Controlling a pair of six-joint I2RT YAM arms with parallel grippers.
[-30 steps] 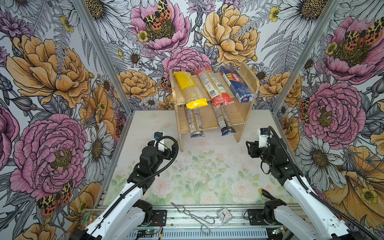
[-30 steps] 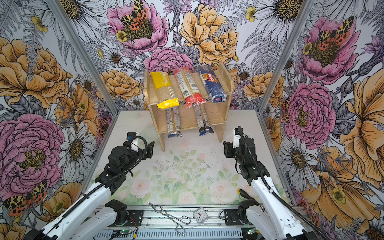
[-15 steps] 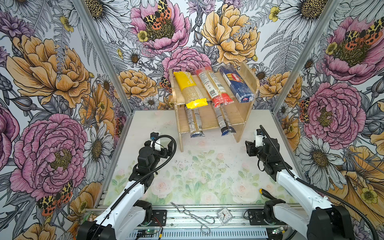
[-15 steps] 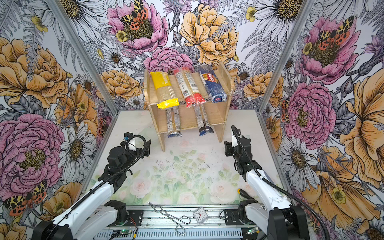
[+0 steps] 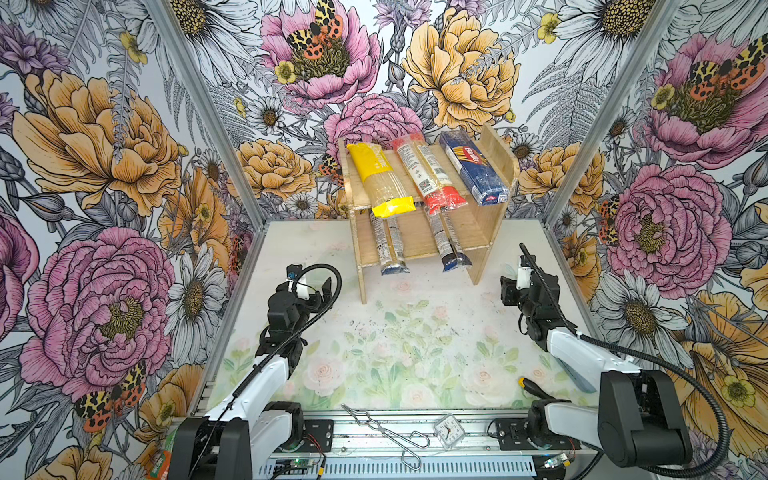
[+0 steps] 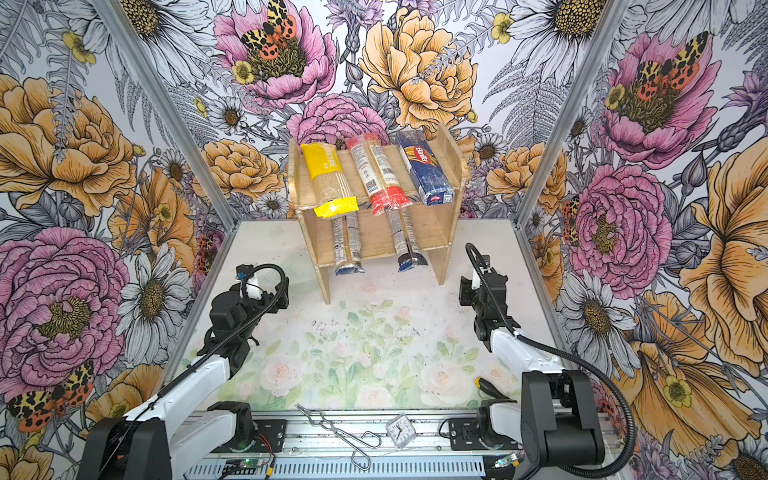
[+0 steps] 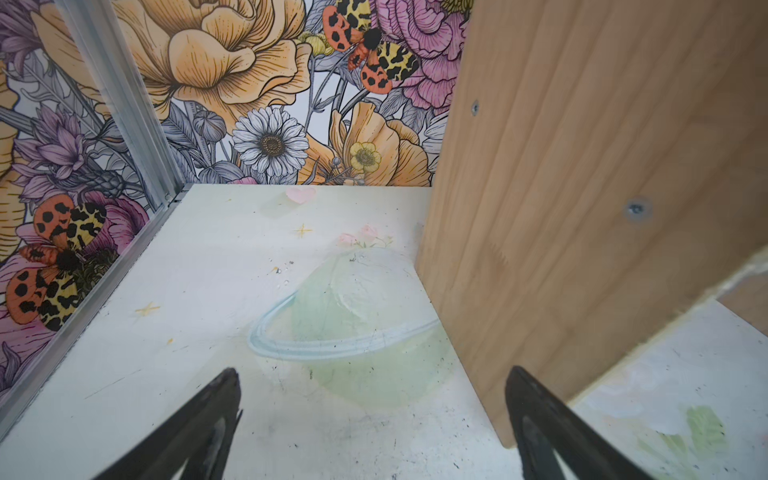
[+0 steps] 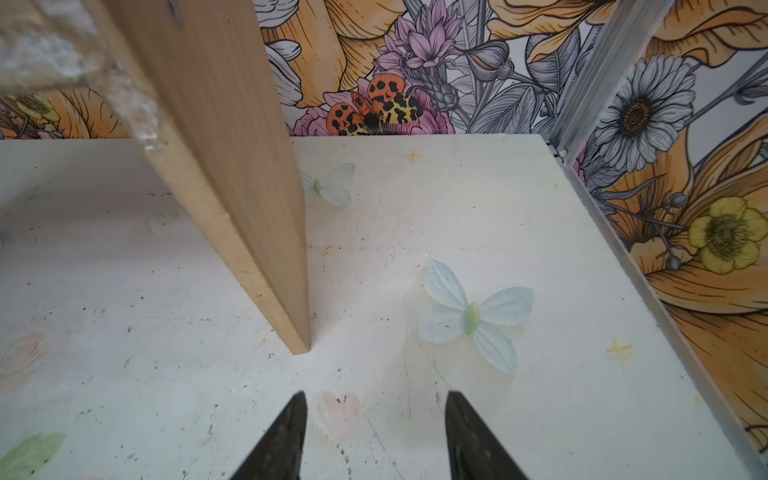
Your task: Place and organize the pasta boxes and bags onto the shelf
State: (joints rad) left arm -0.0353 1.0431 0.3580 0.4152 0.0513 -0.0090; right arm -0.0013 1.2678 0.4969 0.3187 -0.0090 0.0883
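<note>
The shelf (image 5: 486, 232), a light wooden two-tier rack, stands at the back middle in both top views. Its upper tier carries a yellow-ended pack (image 5: 380, 178), a red-ended pack (image 5: 430, 174) and a dark blue Barilla box (image 5: 473, 168). Two slim clear packs with dark blue ends (image 5: 390, 245) (image 5: 449, 243) lie on the lower tier. My left gripper (image 5: 320, 289) (image 7: 372, 374) hovers open and empty beside the shelf's left plank (image 7: 582, 208). My right gripper (image 5: 509, 286) (image 8: 376, 395) is open less wide, empty, near the right plank (image 8: 232, 166).
On the front rail lie metal tongs (image 5: 386, 432) and a small clock (image 5: 449, 430). A screwdriver with a yellow and black handle (image 5: 530, 384) lies on the mat at the front right. Flowered walls close in three sides. A green-orange pouch (image 5: 162, 457) shows at the front left.
Both arms' elbows have risen and folded back toward the front rail, while the grippers have sunk a little and shifted. The packs on the shelf have not moved.
</note>
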